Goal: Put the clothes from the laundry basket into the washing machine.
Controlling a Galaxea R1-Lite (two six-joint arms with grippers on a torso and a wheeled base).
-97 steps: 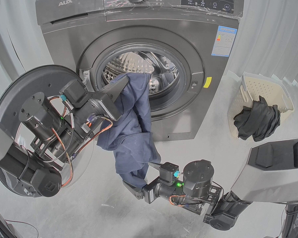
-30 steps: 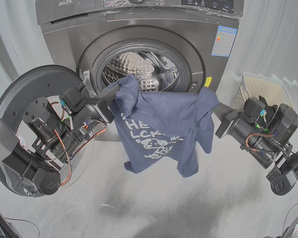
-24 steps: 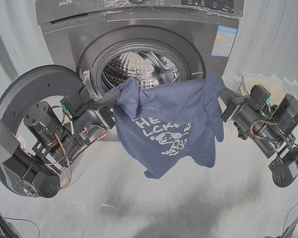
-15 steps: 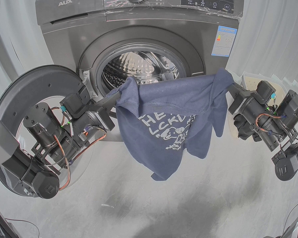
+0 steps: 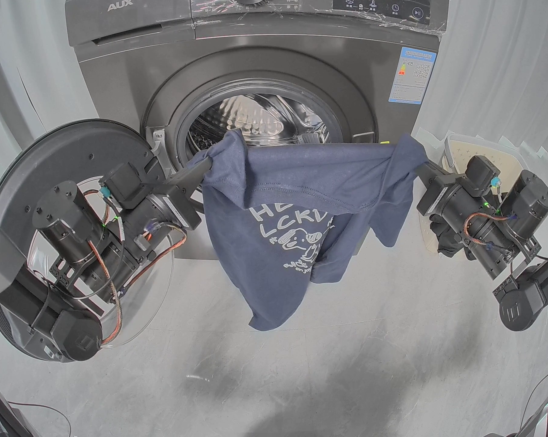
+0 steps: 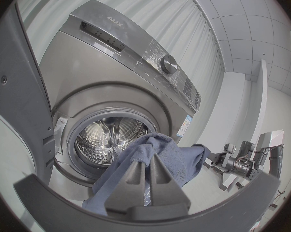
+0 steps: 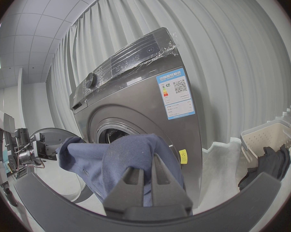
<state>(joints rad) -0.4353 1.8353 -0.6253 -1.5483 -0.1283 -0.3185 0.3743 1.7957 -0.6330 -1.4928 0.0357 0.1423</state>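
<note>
Entry: load one, mid-transfer.

- Navy T-shirt, white print facing out, hangs stretched between the two arms in the air in front of the washing machine. Its top edge runs across the lower part of the opening, and the hem hangs free above the floor.
- Left pincer: clamped on one end of the shirt, just beside the left rim of the opening. In the left wrist view the fingers are pressed together with cloth bunched over the tips.
- Right pincer: clamped on the other end, off the machine's right front corner.
- Door is swung fully open to the left. Drum is exposed; it looks empty.
- Laundry basket stands to the right of the machine, with a black garment draped over its rim.

Progress (judgement): the shirt is out of the drum but no part of it is in the basket yet. Left to do: bring the shirt to the basket and let go with both pincers. Roughly the first half of this item is done.
</note>
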